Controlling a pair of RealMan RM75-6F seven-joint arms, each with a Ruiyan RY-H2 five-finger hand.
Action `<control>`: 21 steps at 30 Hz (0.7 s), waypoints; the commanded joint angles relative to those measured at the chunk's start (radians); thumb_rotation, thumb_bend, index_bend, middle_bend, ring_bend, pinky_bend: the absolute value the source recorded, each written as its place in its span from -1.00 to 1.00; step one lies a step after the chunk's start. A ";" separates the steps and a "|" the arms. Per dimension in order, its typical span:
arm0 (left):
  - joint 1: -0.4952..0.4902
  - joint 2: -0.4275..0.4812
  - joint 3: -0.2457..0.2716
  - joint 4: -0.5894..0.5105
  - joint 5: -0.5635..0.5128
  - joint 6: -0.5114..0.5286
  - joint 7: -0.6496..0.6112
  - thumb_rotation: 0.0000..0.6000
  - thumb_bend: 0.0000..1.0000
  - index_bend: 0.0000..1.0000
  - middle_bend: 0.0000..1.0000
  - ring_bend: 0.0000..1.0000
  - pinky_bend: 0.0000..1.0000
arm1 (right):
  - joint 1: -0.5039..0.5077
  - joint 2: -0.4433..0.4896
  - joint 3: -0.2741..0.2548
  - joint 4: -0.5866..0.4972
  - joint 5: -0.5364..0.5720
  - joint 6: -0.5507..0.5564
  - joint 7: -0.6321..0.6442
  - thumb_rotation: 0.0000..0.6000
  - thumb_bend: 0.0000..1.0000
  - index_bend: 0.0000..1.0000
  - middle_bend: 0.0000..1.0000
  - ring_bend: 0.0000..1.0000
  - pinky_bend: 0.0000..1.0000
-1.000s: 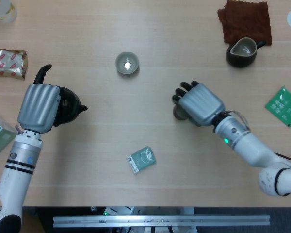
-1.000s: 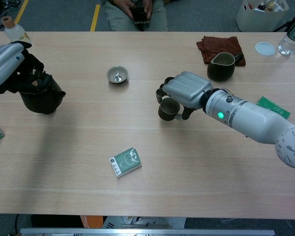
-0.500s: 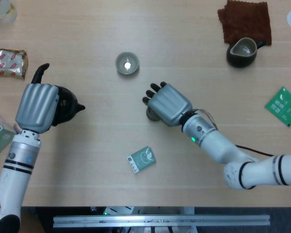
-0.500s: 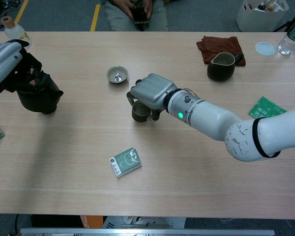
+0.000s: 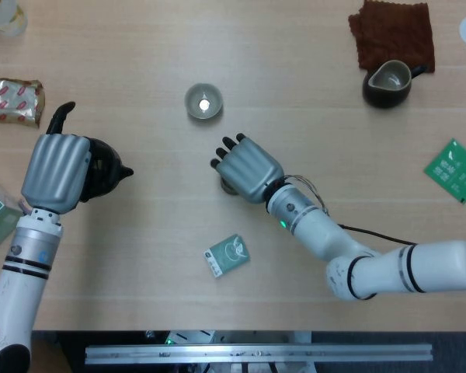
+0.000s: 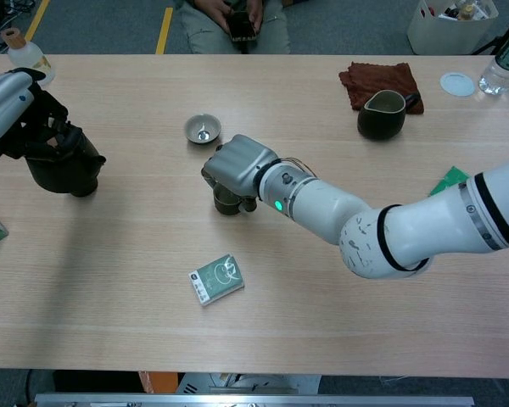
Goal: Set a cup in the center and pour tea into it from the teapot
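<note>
small bowl [image 6: 203,129] just behind cup [image 6: 227,202], packet [image 6: 216,281] in front

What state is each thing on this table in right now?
dark cup: upright just above the table, held by the right hand.
teapot: upright, gripped by the left hand.
small bowl: upright, untouched.
dark pitcher: upright beside the brown cloth.
green packet: lying flat.

left robot hand [image 5: 56,169]: fingers curled, gripping | right robot hand [image 5: 247,168]: curled, gripping
</note>
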 commanded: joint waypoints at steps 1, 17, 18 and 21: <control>0.001 0.000 0.001 0.001 0.002 0.001 -0.004 0.98 -0.10 0.75 1.00 0.72 -0.79 | 0.011 -0.008 -0.003 0.006 0.018 0.004 -0.003 1.00 -0.42 -0.18 -0.40 -0.67 -0.50; 0.009 0.006 0.005 0.013 0.010 0.001 -0.026 0.98 -0.10 0.75 1.00 0.72 -0.79 | 0.056 -0.010 -0.035 0.005 0.066 0.003 0.013 1.00 -0.42 -0.42 -0.50 -0.78 -0.69; 0.009 0.006 0.005 0.014 0.011 0.001 -0.026 0.98 -0.10 0.75 1.00 0.72 -0.79 | 0.058 -0.010 -0.038 0.006 0.067 0.003 0.012 1.00 -0.42 -0.42 -0.50 -0.78 -0.69; 0.010 0.006 0.004 0.016 0.012 0.002 -0.029 0.99 -0.10 0.75 1.00 0.72 -0.79 | 0.065 -0.014 -0.047 0.010 0.069 0.005 0.011 1.00 -0.41 -0.42 -0.50 -0.78 -0.69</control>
